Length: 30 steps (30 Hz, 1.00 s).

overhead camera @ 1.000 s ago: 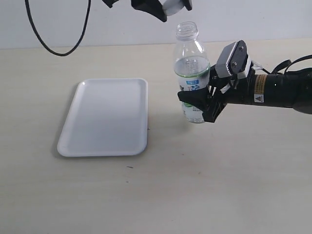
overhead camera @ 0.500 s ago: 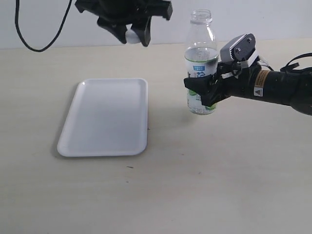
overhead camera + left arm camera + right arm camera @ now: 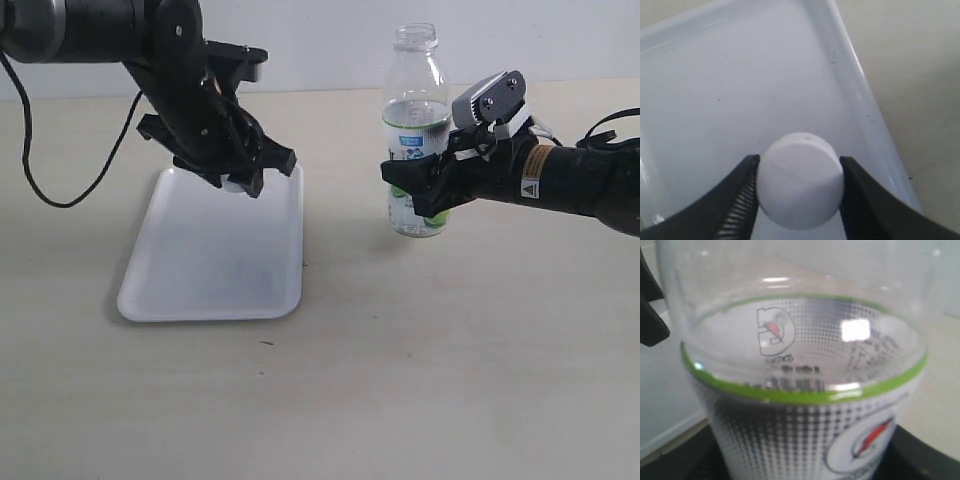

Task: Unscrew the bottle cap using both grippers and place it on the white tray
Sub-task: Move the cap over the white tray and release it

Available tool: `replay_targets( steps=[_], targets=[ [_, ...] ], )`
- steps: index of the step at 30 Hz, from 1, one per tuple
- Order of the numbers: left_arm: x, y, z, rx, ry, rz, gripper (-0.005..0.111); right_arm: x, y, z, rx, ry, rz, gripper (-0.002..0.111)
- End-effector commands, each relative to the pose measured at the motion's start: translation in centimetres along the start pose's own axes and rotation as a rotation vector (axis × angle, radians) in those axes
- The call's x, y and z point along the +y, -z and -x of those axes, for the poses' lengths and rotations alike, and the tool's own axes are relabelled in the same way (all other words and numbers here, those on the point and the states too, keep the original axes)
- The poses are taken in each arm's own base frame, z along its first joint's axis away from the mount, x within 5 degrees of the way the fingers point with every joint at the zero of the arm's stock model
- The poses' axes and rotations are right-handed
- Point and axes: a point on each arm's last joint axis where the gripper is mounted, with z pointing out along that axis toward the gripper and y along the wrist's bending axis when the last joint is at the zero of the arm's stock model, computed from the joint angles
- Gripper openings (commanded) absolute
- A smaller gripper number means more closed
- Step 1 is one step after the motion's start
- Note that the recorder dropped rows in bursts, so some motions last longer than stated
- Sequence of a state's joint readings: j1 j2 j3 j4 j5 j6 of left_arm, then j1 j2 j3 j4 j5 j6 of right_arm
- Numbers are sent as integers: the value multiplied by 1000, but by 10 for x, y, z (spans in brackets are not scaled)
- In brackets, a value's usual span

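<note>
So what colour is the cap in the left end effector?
The cap is plain white, clearest in the left wrist view.

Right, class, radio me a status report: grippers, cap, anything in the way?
Left gripper shut on bottle cap, over white tray. Right gripper shut on bottle, neck open. Nothing in the way.

Left pincer (image 3: 240, 183) tilted downward, jaws clamped; right pincer (image 3: 415, 195) level, jaws clamped

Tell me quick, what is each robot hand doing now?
Left gripper: closed, holding the small round white plastic cap.
Right gripper: closed, holding the clear plastic drink bottle.
</note>
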<state>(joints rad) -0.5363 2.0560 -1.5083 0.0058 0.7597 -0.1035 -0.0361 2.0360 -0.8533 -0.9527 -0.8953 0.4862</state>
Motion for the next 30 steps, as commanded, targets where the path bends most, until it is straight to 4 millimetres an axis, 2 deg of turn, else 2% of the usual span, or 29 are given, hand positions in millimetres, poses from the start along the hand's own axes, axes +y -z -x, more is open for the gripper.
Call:
replay_targets(
  steps=[1,5,7,12,19,22,28,30],
  targets=[
    [5,-15,-13,11,-67,40,0,2,1,7,-42,-12,11,0],
    [6,-42,-27,94,-68,48,0,3,1,6,-34,0,27,0],
    [6,-49,-29,114,-71,50,0,3,1,6,-31,-1,32,0],
    [7,-57,-32,130,-71,50,0,4,1,6,-27,-4,40,0],
    [6,-56,-33,137,-68,50,4,4,1,6,-27,-4,40,0],
    [7,-56,-33,141,-69,51,18,4,1,6,-27,-4,40,0],
    [7,-56,-33,147,-69,51,59,4,1,5,-25,-4,39,0],
    [7,-56,-33,147,-75,56,68,4,1,5,-25,-4,39,0]
  ],
)
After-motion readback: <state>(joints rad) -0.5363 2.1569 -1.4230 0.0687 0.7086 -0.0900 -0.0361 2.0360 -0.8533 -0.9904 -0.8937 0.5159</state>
